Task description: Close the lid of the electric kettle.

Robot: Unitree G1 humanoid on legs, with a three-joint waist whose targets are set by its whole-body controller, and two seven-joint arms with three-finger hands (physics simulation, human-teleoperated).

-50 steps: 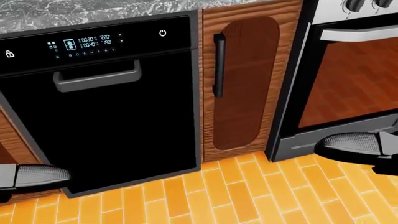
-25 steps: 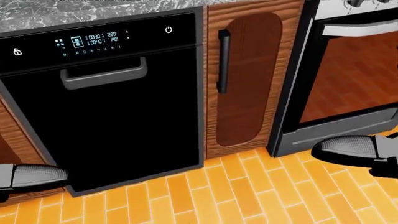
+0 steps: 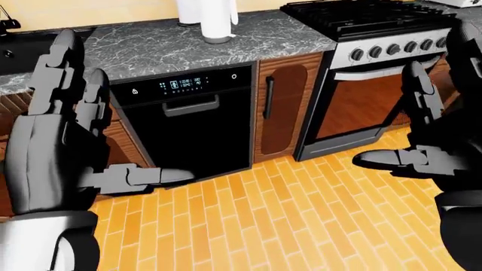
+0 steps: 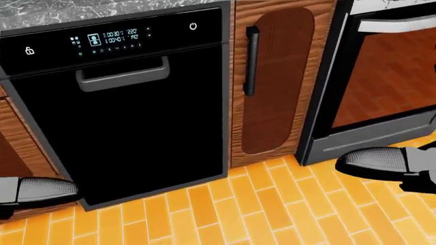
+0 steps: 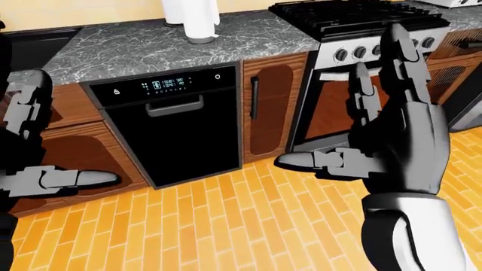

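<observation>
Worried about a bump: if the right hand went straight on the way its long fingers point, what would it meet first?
Probably the stove, around its knob panel: the open right hand points up toward it. Depth is unclear.

An orange brick-pattern floor (image 3: 248,220) meets wooden cabinets (image 3: 282,110), a black dishwasher (image 3: 188,127) and a marbled grey countertop (image 3: 188,42).

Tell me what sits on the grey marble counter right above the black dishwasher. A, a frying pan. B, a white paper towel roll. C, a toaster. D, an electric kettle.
D: in the left-eye view a white electric kettle stands upright on the marble counter above the dishwasher; the kettle shows in the right-eye view too.
</observation>
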